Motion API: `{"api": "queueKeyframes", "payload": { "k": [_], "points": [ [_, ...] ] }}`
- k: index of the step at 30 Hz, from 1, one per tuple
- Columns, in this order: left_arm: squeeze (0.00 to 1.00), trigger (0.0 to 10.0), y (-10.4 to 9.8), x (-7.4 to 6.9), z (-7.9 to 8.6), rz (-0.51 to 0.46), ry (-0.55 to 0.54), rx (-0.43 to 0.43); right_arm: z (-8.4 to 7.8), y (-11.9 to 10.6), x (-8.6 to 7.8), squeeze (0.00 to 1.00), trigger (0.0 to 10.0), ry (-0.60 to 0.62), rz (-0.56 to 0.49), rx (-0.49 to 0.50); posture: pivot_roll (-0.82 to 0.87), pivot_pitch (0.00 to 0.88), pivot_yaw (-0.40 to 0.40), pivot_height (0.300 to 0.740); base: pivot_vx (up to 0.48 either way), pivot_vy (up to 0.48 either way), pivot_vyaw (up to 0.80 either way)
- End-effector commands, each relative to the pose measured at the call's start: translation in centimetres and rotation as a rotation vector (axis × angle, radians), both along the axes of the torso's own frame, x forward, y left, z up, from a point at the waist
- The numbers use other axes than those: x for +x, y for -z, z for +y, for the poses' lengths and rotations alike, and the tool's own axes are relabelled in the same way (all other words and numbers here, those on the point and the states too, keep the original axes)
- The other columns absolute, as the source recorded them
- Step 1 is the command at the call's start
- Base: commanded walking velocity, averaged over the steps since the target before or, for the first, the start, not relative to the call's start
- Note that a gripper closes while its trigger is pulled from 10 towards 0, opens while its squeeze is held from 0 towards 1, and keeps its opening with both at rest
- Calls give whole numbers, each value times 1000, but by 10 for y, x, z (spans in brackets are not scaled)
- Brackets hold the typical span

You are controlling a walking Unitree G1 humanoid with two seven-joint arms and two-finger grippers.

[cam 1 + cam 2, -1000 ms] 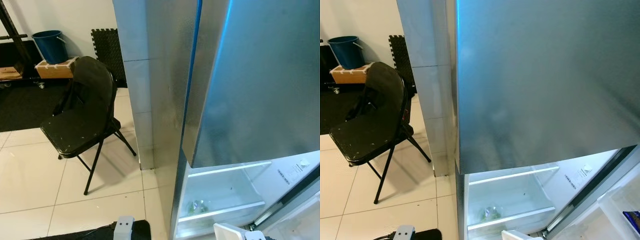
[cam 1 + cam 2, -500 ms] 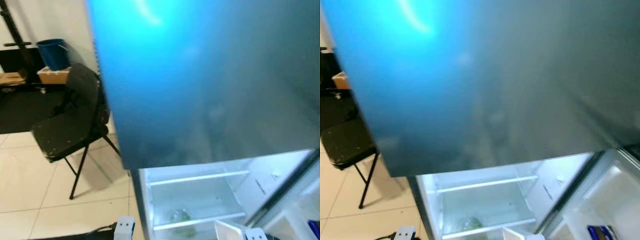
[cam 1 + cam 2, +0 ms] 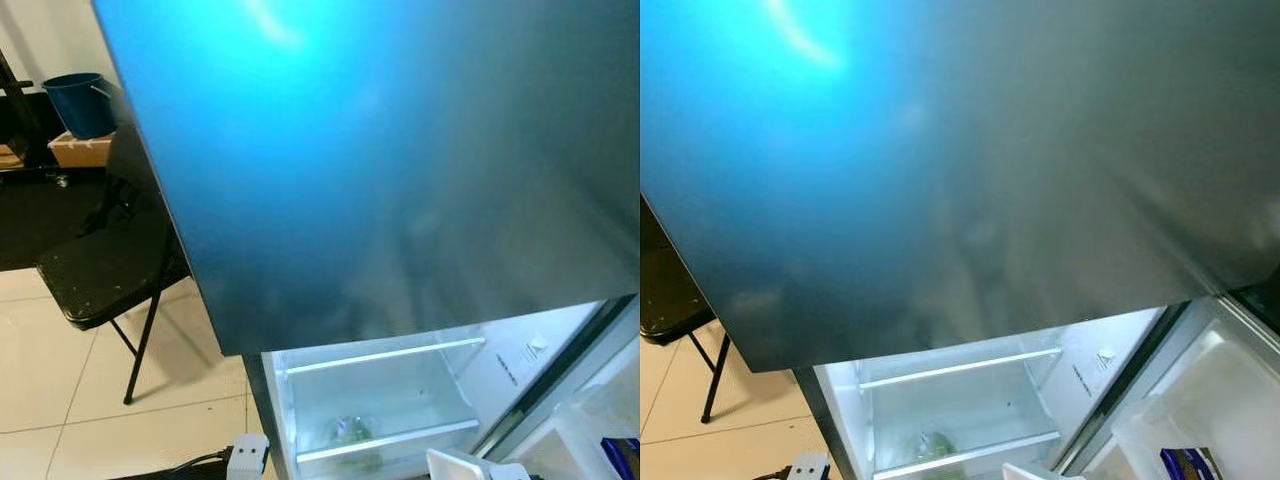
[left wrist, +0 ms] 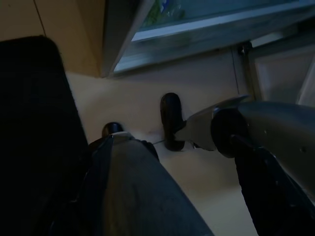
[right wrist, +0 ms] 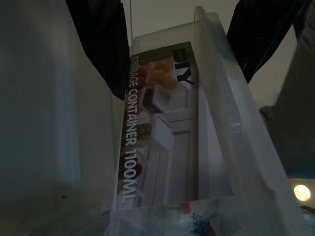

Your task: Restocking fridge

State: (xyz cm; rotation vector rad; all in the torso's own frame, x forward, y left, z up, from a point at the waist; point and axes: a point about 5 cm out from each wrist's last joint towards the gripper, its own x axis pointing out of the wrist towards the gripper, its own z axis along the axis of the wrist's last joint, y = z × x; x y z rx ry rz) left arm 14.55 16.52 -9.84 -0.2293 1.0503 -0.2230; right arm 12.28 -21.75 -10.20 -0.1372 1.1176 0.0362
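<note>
A wide grey steel fridge door [image 3: 400,170] stands shut overhead and covers most of the eye views. Below it the lit fridge compartment [image 3: 380,385] is open, with a glass shelf [image 3: 385,355] and something green [image 3: 348,432] behind a lower clear front. My right gripper [image 5: 182,39] is shut on a clear plastic storage container [image 5: 162,147] labelled "DIY storage container 1100ML". One black finger [image 5: 101,44] lies against each of its sides. The container's white top edge [image 3: 462,464] pokes up in front of the compartment. My left arm hangs idle; its dark wrist view looks at the fridge's base [image 4: 197,29].
A black folding chair [image 3: 105,270] stands on the tiled floor to the left, half hidden by the door. Behind it are a blue bucket [image 3: 80,100] and a cardboard box [image 3: 80,148]. At the right, a white door bin holds a blue packet [image 3: 1185,465].
The whole picture has shifted, so the camera has moved. The grey door now spans far more of it, hiding much of the chair, and the door bin with the blue packet has come further into sight.
</note>
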Motion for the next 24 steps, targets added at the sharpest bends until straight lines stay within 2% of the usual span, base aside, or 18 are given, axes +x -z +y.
{"api": "queueKeyframes", "payload": {
  "k": [1, 9, 19, 21, 24],
  "points": [
    [0, 10000, 1, -1, -3, 9, -4, -8, -5, -3, 5, 0, 10000, 6, -23, -11, -39, 0, -44, 740, 0, 0, 0],
    [0, 10000, 1, -2, -3, 9, -11, -20, -5, -4, 7, 0, 10000, -38, -26, -13, -36, 0, -47, 740, 0, 0, 0],
    [0, 10000, 0, -2, -3, -6, -2, -36, -11, -16, 34, 0, 10000, 6, -135, 21, -41, 0, -40, 740, 0, 0, 0],
    [0, 10000, -1, 0, -5, -20, 38, -40, -16, -24, 48, 0, 10000, 58, -195, 58, -40, 0, -39, 740, 0, 0, 0],
    [0, 10000, -3, 3, -7, -41, 84, -39, -21, -30, 56, 0, 10000, 92, -235, 104, -39, 0, -40, 740, 0, 0, 0]
  ]
}}
